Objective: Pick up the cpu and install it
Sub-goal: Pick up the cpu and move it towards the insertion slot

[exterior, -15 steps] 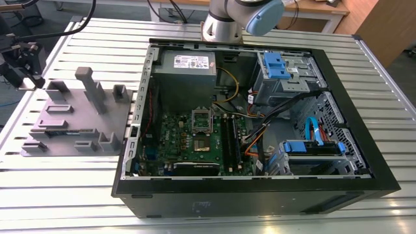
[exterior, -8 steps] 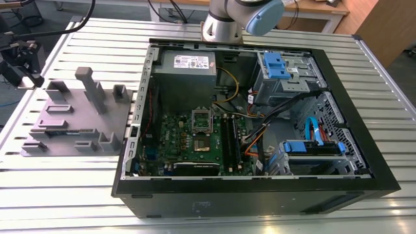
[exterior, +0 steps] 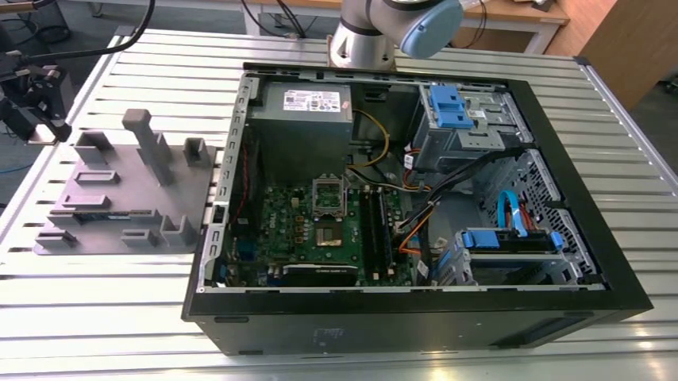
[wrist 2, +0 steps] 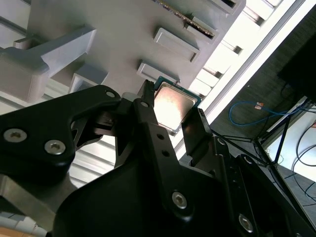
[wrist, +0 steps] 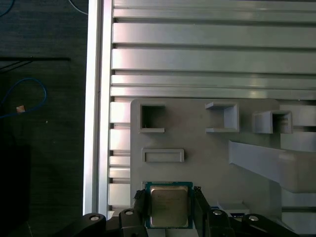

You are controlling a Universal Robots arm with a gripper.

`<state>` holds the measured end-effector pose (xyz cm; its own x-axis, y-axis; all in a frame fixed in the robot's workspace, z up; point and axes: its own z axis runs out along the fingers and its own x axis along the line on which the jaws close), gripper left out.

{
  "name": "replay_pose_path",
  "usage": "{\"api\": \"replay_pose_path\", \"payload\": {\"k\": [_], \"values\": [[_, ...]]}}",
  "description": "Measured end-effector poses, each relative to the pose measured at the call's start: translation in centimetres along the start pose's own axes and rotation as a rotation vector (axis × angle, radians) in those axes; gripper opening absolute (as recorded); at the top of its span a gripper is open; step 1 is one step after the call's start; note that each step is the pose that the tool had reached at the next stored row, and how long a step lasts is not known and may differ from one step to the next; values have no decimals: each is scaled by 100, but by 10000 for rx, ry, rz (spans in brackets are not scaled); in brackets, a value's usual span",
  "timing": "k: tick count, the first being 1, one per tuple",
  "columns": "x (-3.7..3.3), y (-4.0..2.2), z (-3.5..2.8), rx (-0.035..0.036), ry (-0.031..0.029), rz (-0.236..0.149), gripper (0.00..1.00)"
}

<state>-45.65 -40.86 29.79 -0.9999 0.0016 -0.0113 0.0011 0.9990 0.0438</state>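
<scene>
The cpu (wrist: 169,206) sits between the two black fingers (wrist: 140,201) of the gripper (wrist: 170,211) in both wrist views. The fingers are set narrow and press on two opposite sides of the chip, while its other two sides are free. The chip is over the grey tray (wrist: 197,148), close to the tray's outer border. Its underside is raised from the tray.

Just beside the chip there is a low rectangular frame (wrist: 163,155) on the tray, and past this a square pocket (wrist: 153,117). A tall slanted rib (wrist: 266,160) stands near one side. Beyond the tray's border run the slats of the aluminium table (wrist: 207,59), then the table's rail (wrist: 94,98), then the dark floor (wrist: 44,148) with a blue cable (wrist: 24,94).

The chip is small, flat and square. Its top is a silver-grey metal plate with a soft shine, and a thin green rim shows around the plate.

In the exterior view the gripper (exterior: 40,111) is at the upper left of the frame, at the tray's far left corner, with open air around it. The open computer case (exterior: 424,317) fills the centre and right of the frame, well apart from the gripper. The tray's upright posts (exterior: 143,131) stand between them. Inside the case the motherboard (exterior: 302,238) lies in the lower left part, and the metal-framed socket (exterior: 327,194) is near its middle.
</scene>
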Motion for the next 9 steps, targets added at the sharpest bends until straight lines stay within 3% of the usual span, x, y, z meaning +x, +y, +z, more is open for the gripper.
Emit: {"api": "replay_pose_path", "payload": {"k": [9], "values": [[0,2,-38,0,0,0,47]]}}
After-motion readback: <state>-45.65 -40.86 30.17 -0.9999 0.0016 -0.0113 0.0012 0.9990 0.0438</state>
